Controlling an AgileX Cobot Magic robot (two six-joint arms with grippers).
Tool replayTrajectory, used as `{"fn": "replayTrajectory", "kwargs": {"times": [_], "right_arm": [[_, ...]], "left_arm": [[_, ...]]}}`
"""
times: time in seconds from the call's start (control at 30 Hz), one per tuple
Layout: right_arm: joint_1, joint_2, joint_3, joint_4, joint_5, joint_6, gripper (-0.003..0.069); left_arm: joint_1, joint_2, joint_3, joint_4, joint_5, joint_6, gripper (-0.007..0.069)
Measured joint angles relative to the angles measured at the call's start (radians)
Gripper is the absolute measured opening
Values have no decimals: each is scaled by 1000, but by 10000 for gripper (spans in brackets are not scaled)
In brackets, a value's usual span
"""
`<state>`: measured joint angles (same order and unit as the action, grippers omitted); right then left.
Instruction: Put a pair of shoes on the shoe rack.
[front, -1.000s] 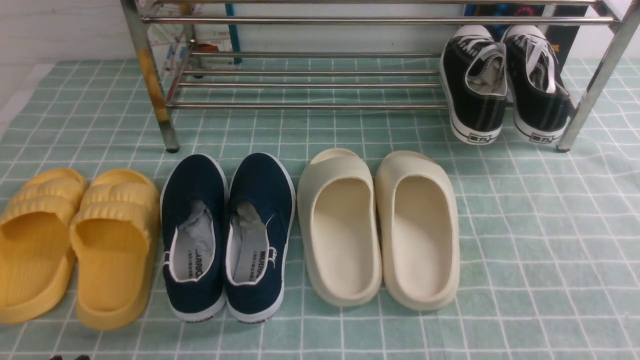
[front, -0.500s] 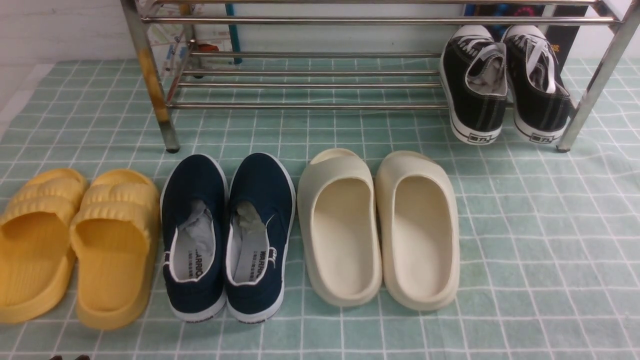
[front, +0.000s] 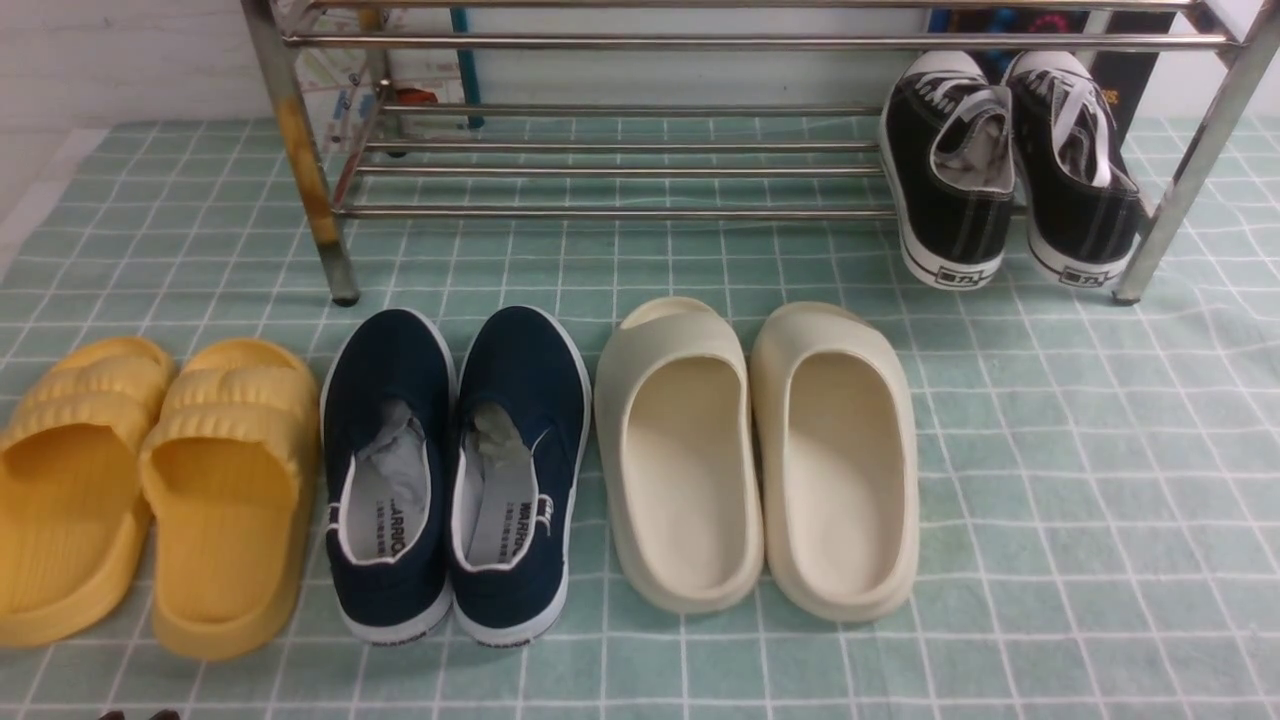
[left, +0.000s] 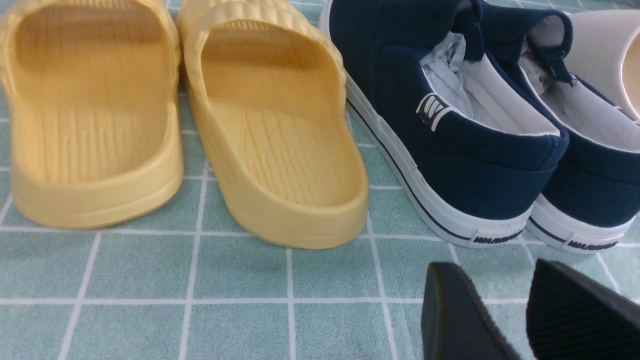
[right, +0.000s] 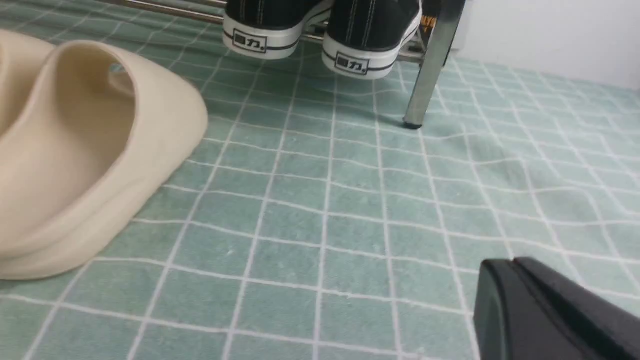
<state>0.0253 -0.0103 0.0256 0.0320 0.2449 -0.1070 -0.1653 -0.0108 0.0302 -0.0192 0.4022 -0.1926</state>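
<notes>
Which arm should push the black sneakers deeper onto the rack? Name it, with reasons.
Right. The sneakers sit at the rack's right end, and the right wrist camera has them ahead; the left wrist camera faces the yellow slippers and navy shoes instead.

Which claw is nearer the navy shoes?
Left. The left claw sits just behind the navy shoes' heels; the right claw is past the cream slippers.
</notes>
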Motion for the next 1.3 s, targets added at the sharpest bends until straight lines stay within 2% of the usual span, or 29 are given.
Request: {"fn": "replayTrajectory", "kwargs": {"times": [0.13,0.33,0.43,1.3], "right_arm": [[28,0,0,70,59,16,45],[29,0,-1,52,97,135,-1],[29,0,-5,43,123,152,-3],[29,0,-9,41,141,158,3]], "left_arm": [[0,0,0,0,0,0,239],[0,0,0,0,0,0,239],[0,0,0,0,0,0,239],[0,0,0,0,0,0,239]]}}
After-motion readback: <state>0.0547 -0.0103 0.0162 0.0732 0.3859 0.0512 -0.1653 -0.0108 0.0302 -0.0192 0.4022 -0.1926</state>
